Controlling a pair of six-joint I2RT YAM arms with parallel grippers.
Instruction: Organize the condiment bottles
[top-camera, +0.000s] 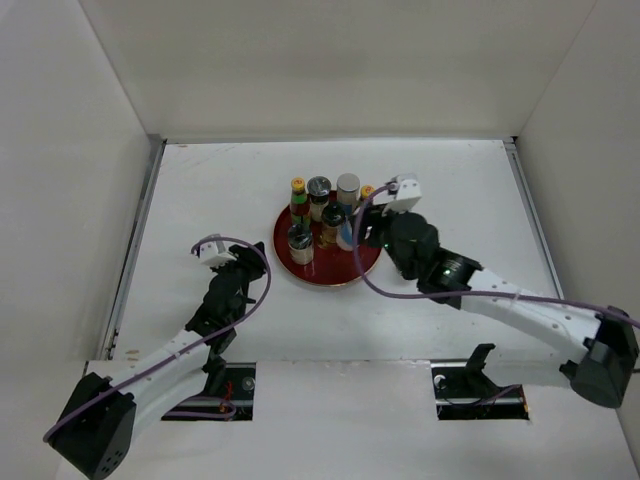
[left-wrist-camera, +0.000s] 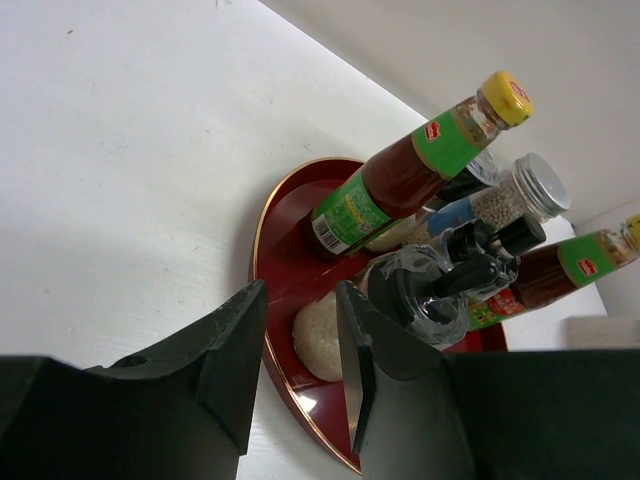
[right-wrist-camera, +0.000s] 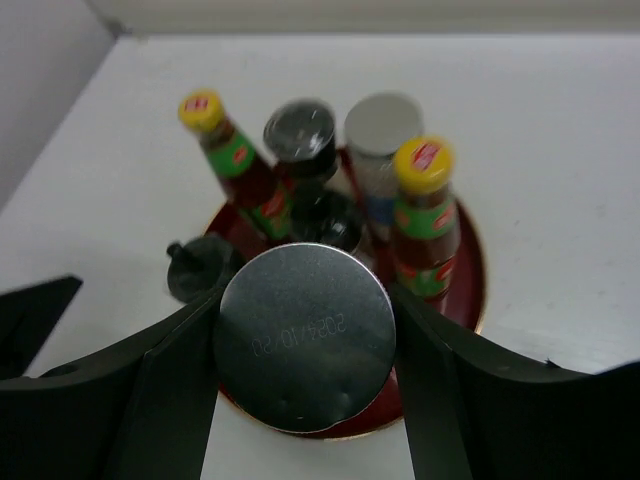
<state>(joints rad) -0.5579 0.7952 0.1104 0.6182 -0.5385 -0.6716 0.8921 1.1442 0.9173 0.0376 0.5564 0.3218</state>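
- The right gripper (right-wrist-camera: 302, 295) holds a silver-lidded jar (right-wrist-camera: 310, 350), one finger against each side of its lid, over the right edge of the red round tray (top-camera: 290, 262). The jar is lifted clear of the tray.
- Beyond the jar, on the tray, stand a yellow-capped red-sauce bottle (right-wrist-camera: 235, 160), a second red-sauce bottle (right-wrist-camera: 425, 215), a dark-lidded jar (right-wrist-camera: 300, 130) and a silver-lidded shaker (right-wrist-camera: 382, 125).
- The right arm reaches from the near right toward the far left, wrist bent toward the tray.
- The left gripper (left-wrist-camera: 300, 295) is almost closed and holds nothing. It sits low over the table (top-camera: 220, 180), left of the tray and pointing at it.
- The left arm stretches from the near left.
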